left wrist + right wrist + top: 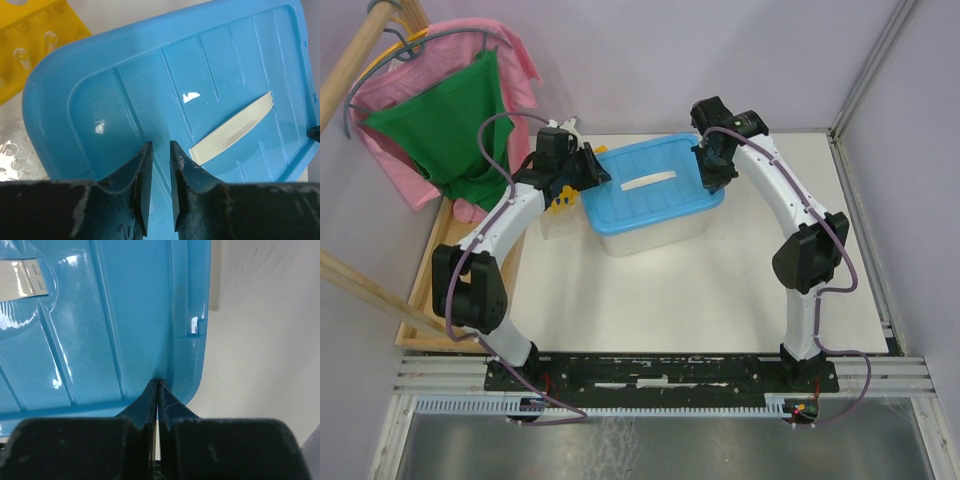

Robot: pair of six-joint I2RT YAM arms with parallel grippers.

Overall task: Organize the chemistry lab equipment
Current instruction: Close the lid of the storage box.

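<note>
Fingers of left arm: parted by a narrow gap, nothing between them, over blue ribbed lid. Fingers of right arm: pressed shut against each other, at a corner of the lid. Lid bears white plastic handle. Lid covers white tub, contents hidden, toward the far edge of worktop. Yellow tube rack: just beside the tub, on the side toward the worktop's left edge, holding clear tubes.

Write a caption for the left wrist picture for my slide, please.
The left gripper, slightly open, hovers over the blue ribbed lid, with the yellow tube rack past its corner.
</note>
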